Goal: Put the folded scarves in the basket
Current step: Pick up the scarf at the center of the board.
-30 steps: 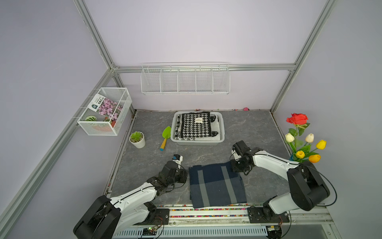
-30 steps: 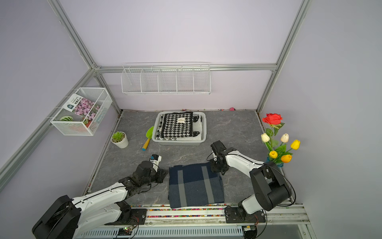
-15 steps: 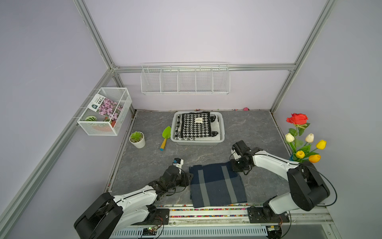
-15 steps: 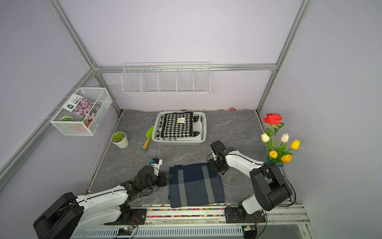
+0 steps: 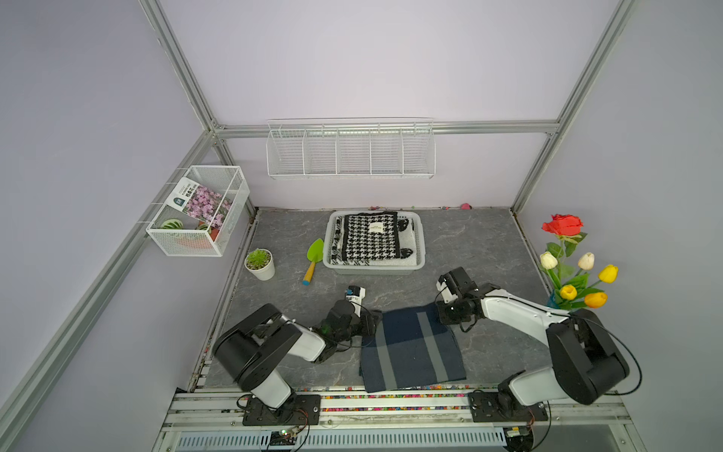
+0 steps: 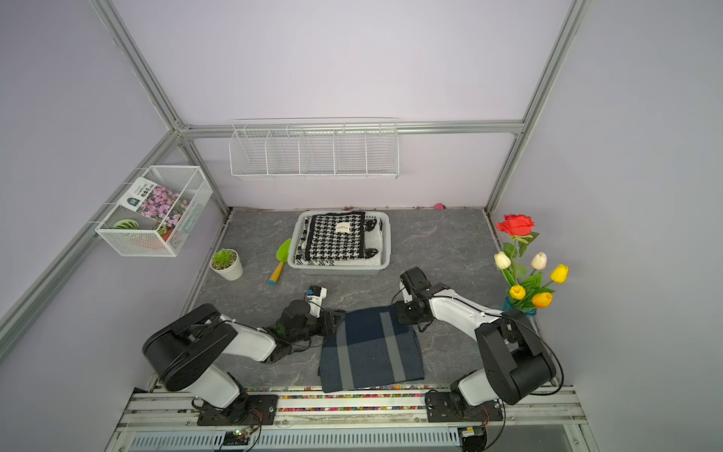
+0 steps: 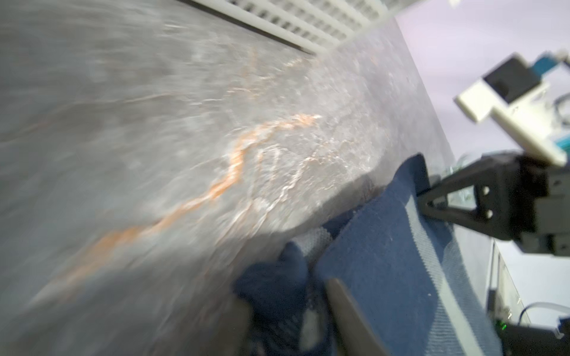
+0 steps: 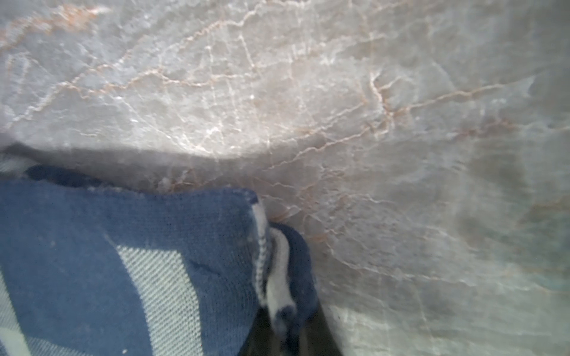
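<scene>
The folded scarf (image 5: 410,348) (image 6: 369,348), navy with grey stripes, lies flat on the table near the front edge. My left gripper (image 5: 373,321) is at its far left corner. In the blurred left wrist view, navy fabric (image 7: 385,262) is bunched between the fingers, and the gripper (image 7: 290,320) is closing on it. My right gripper (image 5: 444,311) is shut on the far right corner, pinching the scarf's edge (image 8: 123,246) between its dark fingers (image 8: 287,333). The white basket (image 5: 373,267) (image 6: 338,268) stands behind, holding a houndstooth cloth (image 5: 369,236).
A green trowel (image 5: 314,254) and a small potted plant (image 5: 259,264) lie left of the basket. A vase of flowers (image 5: 571,266) stands at the right edge. A wire-mesh box (image 5: 199,211) and a long wire rack (image 5: 350,150) hang on the walls.
My left gripper has slid right onto the scarf's far left corner and is closing on it. The right arm and the scarf have stayed in place.
</scene>
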{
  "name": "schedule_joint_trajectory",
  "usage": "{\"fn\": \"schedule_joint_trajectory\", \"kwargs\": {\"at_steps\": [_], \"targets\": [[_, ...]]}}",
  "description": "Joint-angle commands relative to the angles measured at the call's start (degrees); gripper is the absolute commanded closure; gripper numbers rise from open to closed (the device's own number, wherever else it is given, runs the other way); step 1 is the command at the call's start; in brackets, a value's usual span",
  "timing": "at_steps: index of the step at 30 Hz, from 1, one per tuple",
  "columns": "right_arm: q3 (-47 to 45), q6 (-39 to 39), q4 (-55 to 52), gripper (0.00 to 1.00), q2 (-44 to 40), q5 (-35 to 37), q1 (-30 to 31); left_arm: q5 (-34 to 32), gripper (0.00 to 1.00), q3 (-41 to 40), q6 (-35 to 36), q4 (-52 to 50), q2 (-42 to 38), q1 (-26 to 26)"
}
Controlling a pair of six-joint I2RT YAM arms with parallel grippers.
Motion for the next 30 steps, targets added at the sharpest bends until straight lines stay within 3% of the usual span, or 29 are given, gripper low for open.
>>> {"fn": "schedule_joint_trajectory", "kwargs": {"at_steps": [1,2,14,24,30], "targets": [[-2.37,-1.19,1.12,1.00,-0.79,-1.24,0.43,6.64,0.91,-0.77,0.34,-4.62,8.55,-0.28],[-2.72,-1.13,1.61,1.00,-1.39,-1.29,0.50,7.37,1.00,-0.13,0.60,-4.66,8.79,-0.30],[-1.97,-1.91,2.90,1.00,-13.54,-4.05,1.73,-1.29,1.00,6.43,5.31,-28.68,-11.50,-0.42],[8.05,-0.39,1.61,1.00,-17.48,-7.78,3.55,-10.70,1.00,18.23,10.21,-49.09,-27.91,0.38],[17.35,-0.12,2.68,1.00,-13.94,-10.06,3.56,-11.12,1.00,28.79,14.82,-57.03,-29.75,4.96]]}}
